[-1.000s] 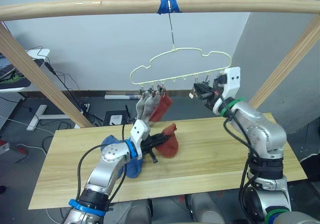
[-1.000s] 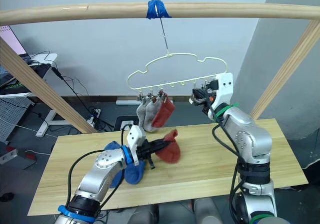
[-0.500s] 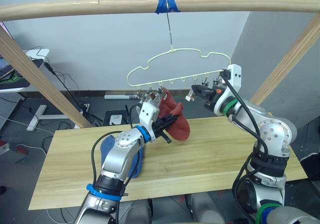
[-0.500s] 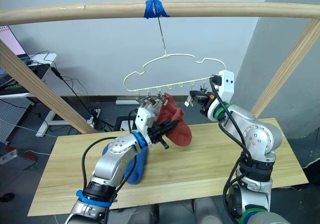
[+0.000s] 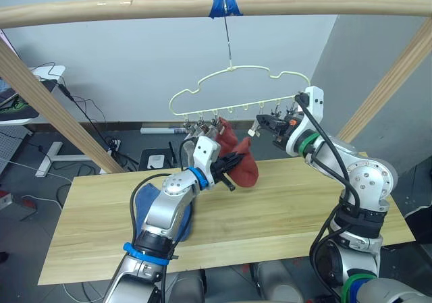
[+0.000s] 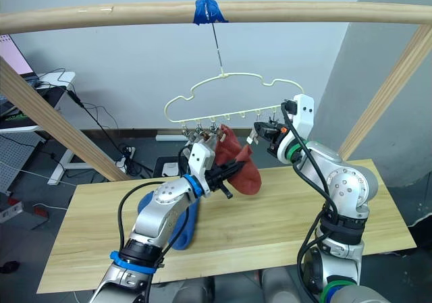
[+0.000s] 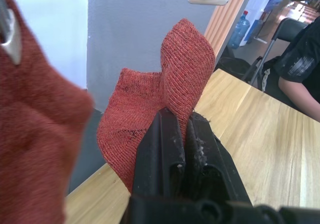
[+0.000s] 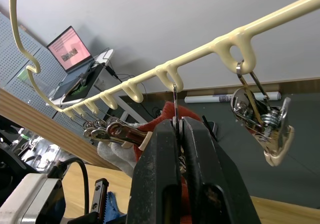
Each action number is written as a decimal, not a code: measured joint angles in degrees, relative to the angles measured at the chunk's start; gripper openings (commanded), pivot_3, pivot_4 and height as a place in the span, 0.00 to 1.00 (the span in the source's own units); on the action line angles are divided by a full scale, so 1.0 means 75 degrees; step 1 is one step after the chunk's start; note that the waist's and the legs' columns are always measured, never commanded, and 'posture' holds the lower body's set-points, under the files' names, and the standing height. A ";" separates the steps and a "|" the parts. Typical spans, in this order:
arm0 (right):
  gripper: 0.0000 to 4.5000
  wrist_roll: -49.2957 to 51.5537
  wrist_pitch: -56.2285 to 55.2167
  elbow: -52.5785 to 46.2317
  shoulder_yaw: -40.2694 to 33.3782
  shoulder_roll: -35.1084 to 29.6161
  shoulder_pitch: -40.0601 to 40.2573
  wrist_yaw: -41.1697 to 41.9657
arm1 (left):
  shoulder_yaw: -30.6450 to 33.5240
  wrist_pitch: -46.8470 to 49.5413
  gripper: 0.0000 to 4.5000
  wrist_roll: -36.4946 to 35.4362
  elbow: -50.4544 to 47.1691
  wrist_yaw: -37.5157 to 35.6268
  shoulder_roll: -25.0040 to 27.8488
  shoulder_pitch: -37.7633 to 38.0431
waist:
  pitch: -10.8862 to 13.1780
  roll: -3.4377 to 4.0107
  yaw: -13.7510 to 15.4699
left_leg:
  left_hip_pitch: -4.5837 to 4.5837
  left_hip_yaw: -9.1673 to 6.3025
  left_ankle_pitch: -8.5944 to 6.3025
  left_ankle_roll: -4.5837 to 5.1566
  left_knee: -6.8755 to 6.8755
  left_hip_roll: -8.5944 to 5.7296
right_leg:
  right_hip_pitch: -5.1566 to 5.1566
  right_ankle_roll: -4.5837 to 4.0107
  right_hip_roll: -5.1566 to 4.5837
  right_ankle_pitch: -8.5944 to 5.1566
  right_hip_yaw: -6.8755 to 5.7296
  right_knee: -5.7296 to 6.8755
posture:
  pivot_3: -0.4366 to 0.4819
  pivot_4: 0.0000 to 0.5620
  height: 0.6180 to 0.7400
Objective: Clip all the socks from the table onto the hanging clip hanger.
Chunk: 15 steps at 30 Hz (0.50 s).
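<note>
I see my left fingers (image 7: 172, 134) pinching a ribbed red knit sock (image 7: 150, 104); right fingers (image 8: 180, 139) squeeze a thin metal clip (image 8: 175, 104) at twelve o'clock.

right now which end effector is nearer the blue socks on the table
Left. The left end effector, shut on a red sock, is raised just right of the blue socks. The right end effector is farther right and higher, at the clip hanger.

light-wood table (image 5: 283, 208), blue socks (image 5: 143, 196) lying on it
</note>
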 measured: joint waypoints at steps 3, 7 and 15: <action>0.00 0.0024 0.0003 0.0000 -0.0013 0.0043 0.0000 -0.0074 | -0.0001 -0.0033 0.01 0.0000 0.0000 -0.0002 -0.0028 -0.0018 | 0.0000 0.0000 0.0001 | 0.0000 0.0000 0.0000 0.0000 -0.0001 0.0000 | 0.0000 0.0000 0.0000 0.0000 0.0000 0.0000 | 0.30 0.37 1.00; 0.00 0.0096 0.0003 0.0000 -0.0011 0.0043 0.0000 -0.0109 | -0.0001 -0.0042 0.01 0.0000 0.0000 -0.0001 -0.0077 -0.0078 | 0.0000 0.0000 0.0003 | 0.0000 0.0000 0.0000 0.0000 -0.0001 0.0000 | 0.0000 0.0000 0.0000 0.0000 0.0000 -0.0002 | 0.31 0.36 1.00; 0.00 0.0113 -0.0005 0.0001 0.0033 0.0094 0.0002 -0.0213 | 0.0003 -0.0052 0.01 -0.0004 0.0000 0.0015 -0.0195 -0.0234 | 0.0001 -0.0001 0.0005 | 0.0000 0.0000 0.0000 0.0000 -0.0012 0.0000 | -0.0001 0.0001 0.0000 -0.0001 0.0000 -0.0007 | 0.32 0.37 1.00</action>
